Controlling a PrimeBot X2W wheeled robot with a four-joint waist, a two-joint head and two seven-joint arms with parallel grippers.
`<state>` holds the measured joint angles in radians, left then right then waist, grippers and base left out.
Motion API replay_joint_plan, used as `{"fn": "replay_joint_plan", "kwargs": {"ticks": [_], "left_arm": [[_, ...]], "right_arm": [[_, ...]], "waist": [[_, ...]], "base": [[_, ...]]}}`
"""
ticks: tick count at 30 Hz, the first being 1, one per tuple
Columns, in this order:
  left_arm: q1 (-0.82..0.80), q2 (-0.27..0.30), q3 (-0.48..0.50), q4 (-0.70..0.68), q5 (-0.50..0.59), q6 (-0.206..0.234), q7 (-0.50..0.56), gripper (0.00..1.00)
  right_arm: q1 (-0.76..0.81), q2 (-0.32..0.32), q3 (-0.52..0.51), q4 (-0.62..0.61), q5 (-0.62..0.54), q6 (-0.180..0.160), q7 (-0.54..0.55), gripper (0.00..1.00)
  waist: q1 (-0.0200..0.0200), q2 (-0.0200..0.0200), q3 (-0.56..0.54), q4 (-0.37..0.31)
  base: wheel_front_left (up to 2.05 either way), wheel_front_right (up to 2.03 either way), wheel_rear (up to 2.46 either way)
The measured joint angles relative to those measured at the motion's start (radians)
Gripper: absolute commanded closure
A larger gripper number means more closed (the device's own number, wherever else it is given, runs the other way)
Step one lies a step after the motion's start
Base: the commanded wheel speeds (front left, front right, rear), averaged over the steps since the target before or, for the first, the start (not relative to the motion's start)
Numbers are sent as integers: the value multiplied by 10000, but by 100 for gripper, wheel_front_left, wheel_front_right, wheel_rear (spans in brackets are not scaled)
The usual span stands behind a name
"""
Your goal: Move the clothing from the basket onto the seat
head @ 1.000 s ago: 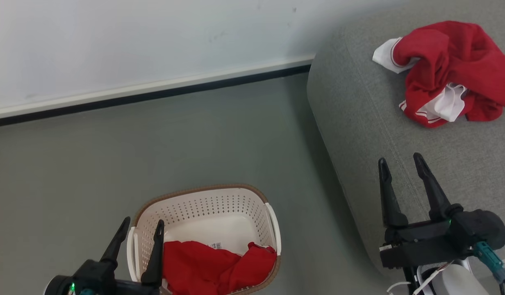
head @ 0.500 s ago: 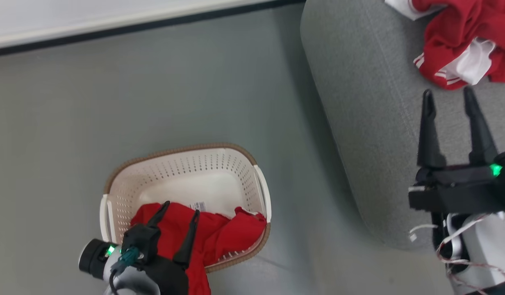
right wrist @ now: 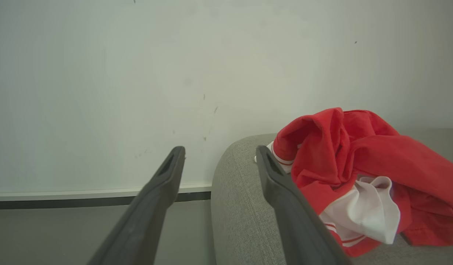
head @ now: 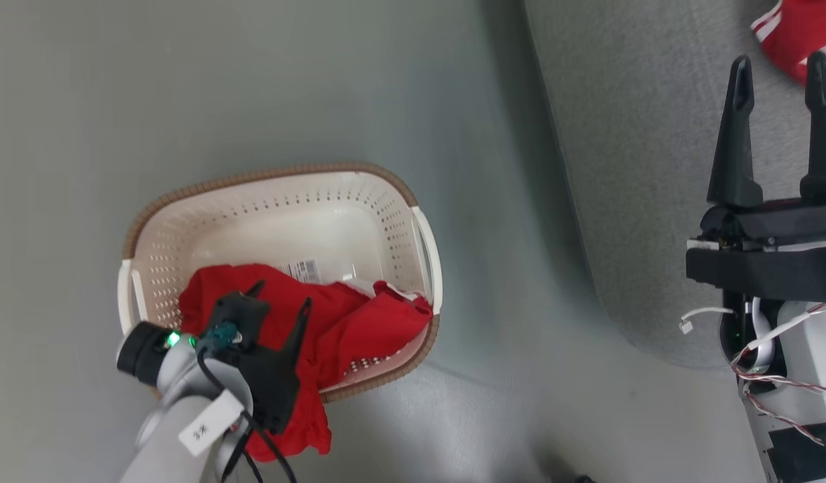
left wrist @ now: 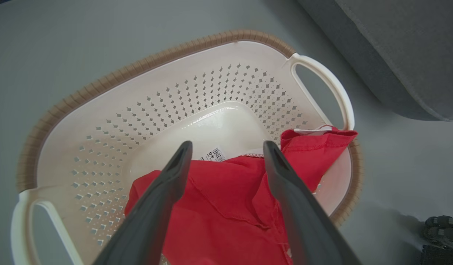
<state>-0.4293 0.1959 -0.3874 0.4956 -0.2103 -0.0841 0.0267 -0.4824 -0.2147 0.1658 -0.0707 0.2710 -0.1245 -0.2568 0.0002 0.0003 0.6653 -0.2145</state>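
Note:
The cream basket (head: 279, 201) with a brown rim stands on the floor. A red garment (head: 359, 329) lies crumpled in its near half and spills over the near rim. My left gripper (head: 281, 296) hangs open just above that garment, fingers pointing into the basket. The left wrist view shows the open left gripper (left wrist: 227, 145) over the red garment (left wrist: 226, 198) and the basket (left wrist: 175, 95). My right gripper (head: 780, 64) is open and holds nothing above the grey seat (head: 641, 134). The red jersey (right wrist: 359, 158) with white sleeves lies on the seat (right wrist: 241, 206), right of the right gripper (right wrist: 220, 150).
Grey floor surrounds the basket, with a gap between it and the seat's rounded side (left wrist: 395, 48). A barcode label (head: 304, 270) sits on the basket's bare floor. A pale wall with a white and dark baseboard (right wrist: 101, 195) rises behind the seat.
The head camera has tilted down, so the whole picture shifted. My left gripper moved from beside the basket's near rim to over the red garment inside it. Both grippers stayed open.

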Motion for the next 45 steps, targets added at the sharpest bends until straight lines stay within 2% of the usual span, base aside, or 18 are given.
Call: {"fn": "replay_joint_plan", "kwargs": {"ticks": [7,17,45], "left_arm": [[-865,121,-150,802,322,-113,408,0],[-1605,217,-479,1808,640,-136,909,0],[-3478,863,-1051,3429,1785,-127,1122,0]], "right_arm": [[-468,121,-33,-96,-92,0,-2,0],[-769,372,52,69,-242,0,-2,0],[-1055,1097,481,259,-339,291,-2,0]], "waist": [[0,0,999,-88],[-1,0,1836,-241],[-2,-1,2785,-1070]], "base": [[0,0,0],[0,0,0],[0,0,0]]}}
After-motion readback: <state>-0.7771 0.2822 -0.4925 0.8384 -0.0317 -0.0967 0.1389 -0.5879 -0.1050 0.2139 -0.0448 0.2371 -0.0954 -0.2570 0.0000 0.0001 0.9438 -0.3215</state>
